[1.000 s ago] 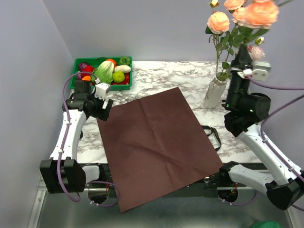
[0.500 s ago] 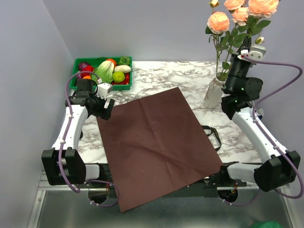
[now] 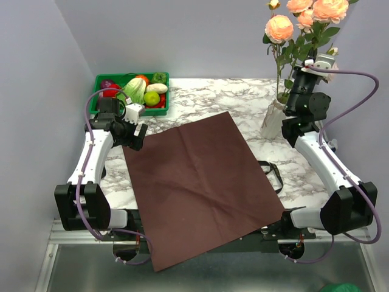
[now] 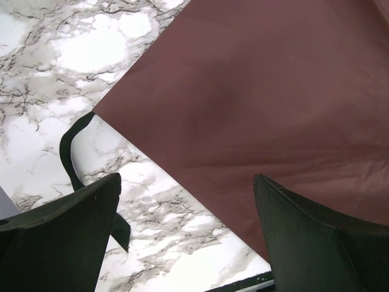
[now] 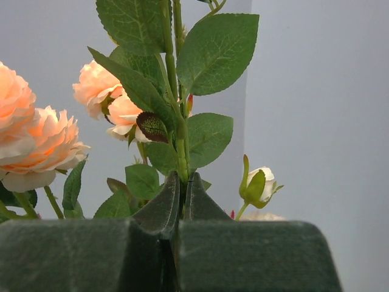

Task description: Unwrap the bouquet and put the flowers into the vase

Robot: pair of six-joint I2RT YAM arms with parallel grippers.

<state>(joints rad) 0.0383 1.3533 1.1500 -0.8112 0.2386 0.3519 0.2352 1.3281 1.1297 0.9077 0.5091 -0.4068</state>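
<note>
Last step, by the look: paper sheet (image 3: 200, 182) lies flat & unwrapped mid-table, flowers (image 3: 304, 24) stand w/ stems down in the vase (image 3: 275, 118) at far right. R gripper (image 5: 180, 182) is pinched all but closed on one green stem (image 5: 180, 149), high above the vase neck. Next move prob: check stems sit deep enough, then let go w/o tipping vase. L gripper (image 4: 187, 182) spread wide, nothing in it, hovering over the paper's far-left corner

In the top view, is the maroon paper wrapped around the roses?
No, the maroon paper lies spread flat on the marble table, and the roses rise apart from it, above the vase.
</note>
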